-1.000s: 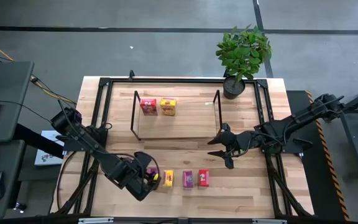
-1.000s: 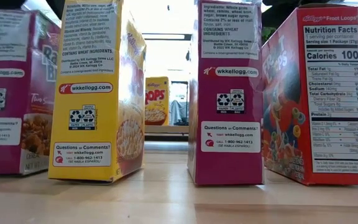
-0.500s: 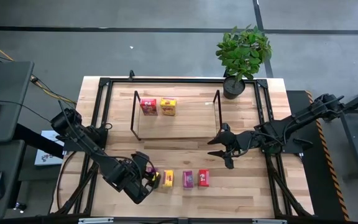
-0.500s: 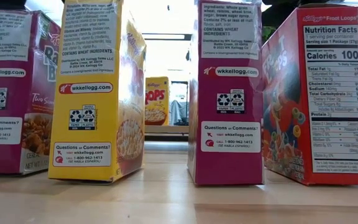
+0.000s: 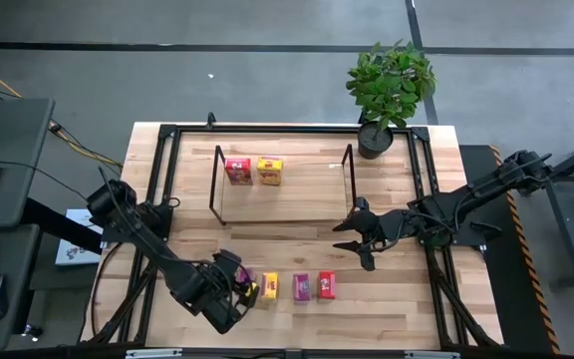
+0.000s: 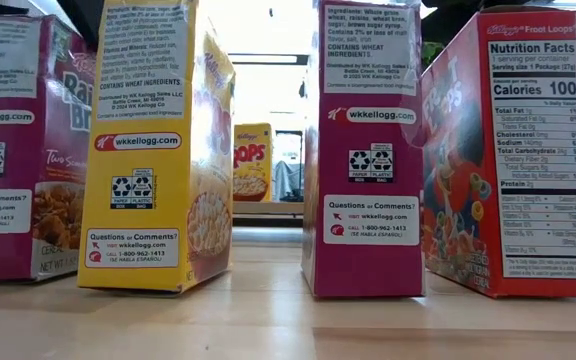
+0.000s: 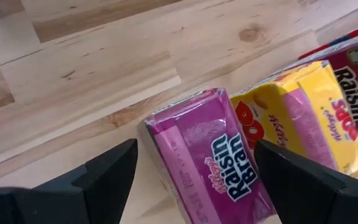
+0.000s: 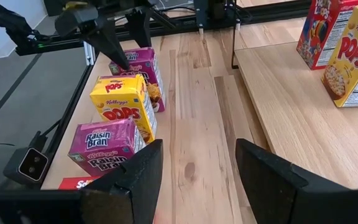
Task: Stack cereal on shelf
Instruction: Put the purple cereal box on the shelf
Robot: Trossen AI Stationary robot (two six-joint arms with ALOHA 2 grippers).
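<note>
Four cereal boxes stand in a row near the table's front edge: magenta [image 5: 246, 283], yellow [image 5: 269, 286], magenta [image 5: 302, 287], red [image 5: 326, 286]. A red box [image 5: 237, 171] and a yellow box [image 5: 269, 172] stand on the shelf [image 5: 307, 194]. My left gripper [image 5: 235, 290] is open at the row's left end. Its fingers stand on either side of the left magenta Raisin Bran box [image 7: 210, 155], which rests upright on the table [image 6: 18, 150]. My right gripper [image 5: 352, 241] is open and empty, right of the shelf's front corner. My left gripper's fingers [image 7: 114, 171] straddle the left magenta box's top end [image 7: 185, 118], coming down at a slant from the table's left. I cannot tell whether a finger touches the box. The box stands on the table.
A potted plant [image 5: 387, 85] stands at the table's far right corner. Black frame rails [image 5: 162, 179] run along the table's left and right sides. Bare wood lies between the shelf and the row of boxes [image 8: 197, 106].
My left gripper has moved a little toward the table's near edge, staying over the left magenta box. In the low view that box has shifted slightly away from the yellow box and turned a bit, showing more of its front face.
</note>
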